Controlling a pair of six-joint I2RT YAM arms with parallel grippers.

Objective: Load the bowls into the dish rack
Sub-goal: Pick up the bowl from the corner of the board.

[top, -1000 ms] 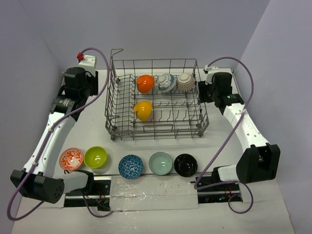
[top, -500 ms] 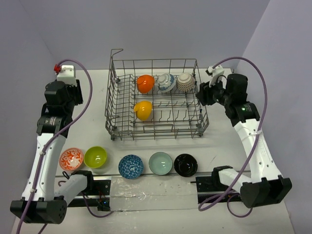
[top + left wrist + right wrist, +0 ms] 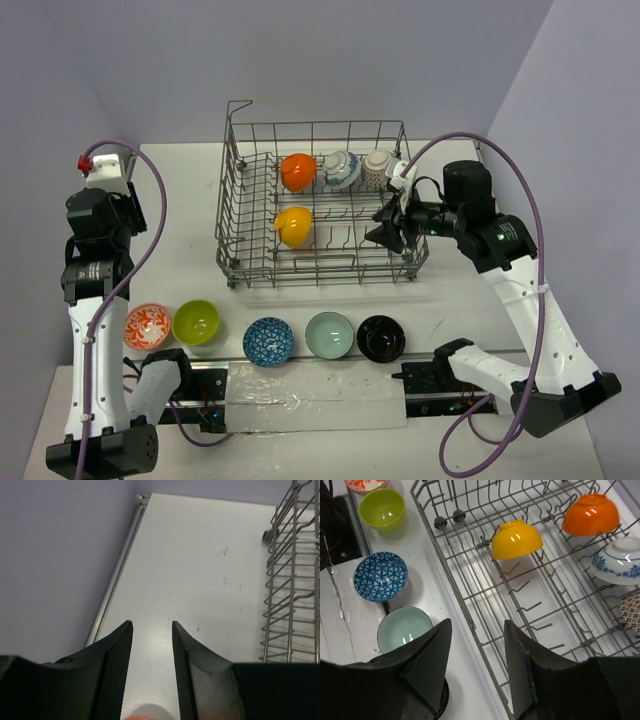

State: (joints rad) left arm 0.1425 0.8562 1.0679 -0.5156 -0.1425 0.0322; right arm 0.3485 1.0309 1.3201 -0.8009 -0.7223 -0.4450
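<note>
Bowls (image 3: pixel 268 341), row whole overhead, cropped at right wrist, left fingers (image 3: pixel 115 670), right fingers (image 3: pixel 427 665) parted, empty

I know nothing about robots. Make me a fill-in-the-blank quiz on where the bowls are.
The dish rack holds ___ bowls.
On the table, just right of the teal bowl, sits the ___ bowl.
Straight behind the yellow bowl in the rack is the ___ bowl.
Missing words: four; black; orange.

white tbl (image 3: pixel 480 300), dish rack (image 3: pixel 320 264), 9 bowls (image 3: pixel 268 341)
</note>
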